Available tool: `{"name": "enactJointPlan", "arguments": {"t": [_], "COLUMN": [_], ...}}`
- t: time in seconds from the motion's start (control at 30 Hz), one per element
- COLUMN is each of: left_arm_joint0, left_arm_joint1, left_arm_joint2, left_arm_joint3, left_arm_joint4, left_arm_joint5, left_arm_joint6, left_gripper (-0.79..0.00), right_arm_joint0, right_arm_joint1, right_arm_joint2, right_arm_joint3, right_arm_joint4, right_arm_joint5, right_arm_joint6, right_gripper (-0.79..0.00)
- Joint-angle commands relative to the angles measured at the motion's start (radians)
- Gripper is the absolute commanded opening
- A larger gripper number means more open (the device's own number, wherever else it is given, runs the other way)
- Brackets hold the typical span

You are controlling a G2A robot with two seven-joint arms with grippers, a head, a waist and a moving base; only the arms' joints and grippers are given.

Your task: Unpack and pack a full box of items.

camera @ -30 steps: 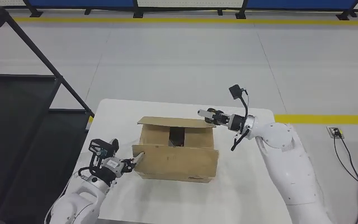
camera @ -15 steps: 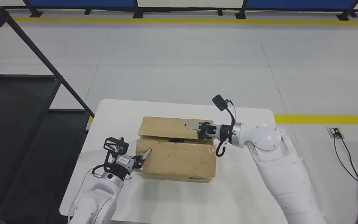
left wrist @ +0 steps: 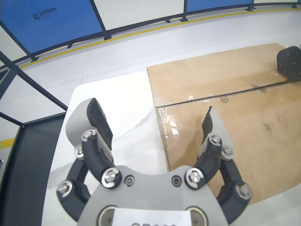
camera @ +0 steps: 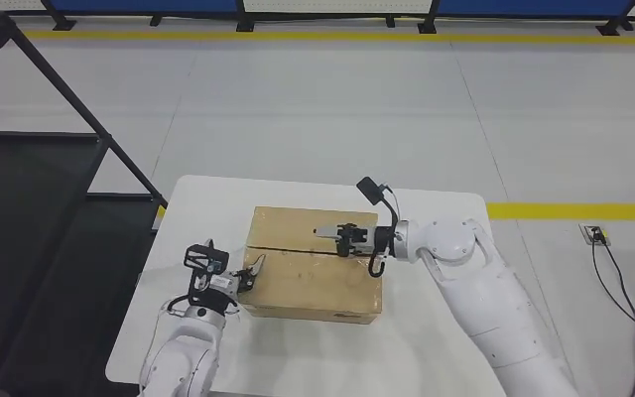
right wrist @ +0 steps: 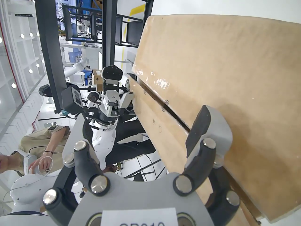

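While the cardboard box (camera: 313,273) sits closed mid-tabletop (camera: 198,208), the right pincer (camera: 322,233) rests released on its top seam. The left pincer (camera: 254,268), also released, straddles one end's edge. Once pressure lifts, the flaps (camera: 298,223) could spring up.

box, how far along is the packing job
Done: both top flaps of the box lie flat, meeting at a seam. In hand: the right gripper, open, sits over that seam; the left gripper, open, is at the box's left corner. Left: the seam shows as an open gap, so sealing may remain.
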Motion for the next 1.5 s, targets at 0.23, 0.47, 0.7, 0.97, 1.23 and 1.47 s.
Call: {"name": "enactJointPlan", "arguments": {"t": [0.23,0.47,0.7,0.97,1.23,1.47], "left_arm_joint0": [0.079,0.107,0.113,0.157,0.141,0.142], "left_arm_joint1": [-0.001,0.001,0.0,-0.004,-0.015,-0.02], "left_arm_joint2": [-0.238,-0.316,-0.303,-0.222,-0.155,-0.306], "left_arm_joint3": [0.03,0.06,0.075,0.143,0.19,0.179], "left_arm_joint4": [-0.312,-0.407,-0.404,-0.175,-0.051,-0.614], "left_arm_joint5": [0.06,0.044,0.024,0.075,0.117,-0.115], "left_arm_joint6": [0.048,0.012,0.001,0.097,0.153,0.037], "left_gripper": [0.0,0.0,0.0,0.0,0.0,0.0], "right_arm_joint0": [-0.03,-0.032,-0.042,-0.05,-0.032,-0.023], "right_arm_joint1": [0.013,0.015,0.015,0.02,0.021,0.022], "right_arm_joint2": [0.016,0.014,0.012,0.005,-0.006,-0.015], "right_arm_joint3": [-0.003,-0.007,-0.016,-0.028,-0.001,0.013], "right_arm_joint4": [0.017,0.018,0.013,0.013,0.028,0.029], "right_arm_joint5": [-0.055,-0.061,-0.063,-0.062,-0.073,-0.075], "right_arm_joint6": [0.011,0.017,-0.003,-0.02,-0.018,-0.02], "right_gripper": [0.0,0.0,0.0,0.0,0.0,0.0]}}
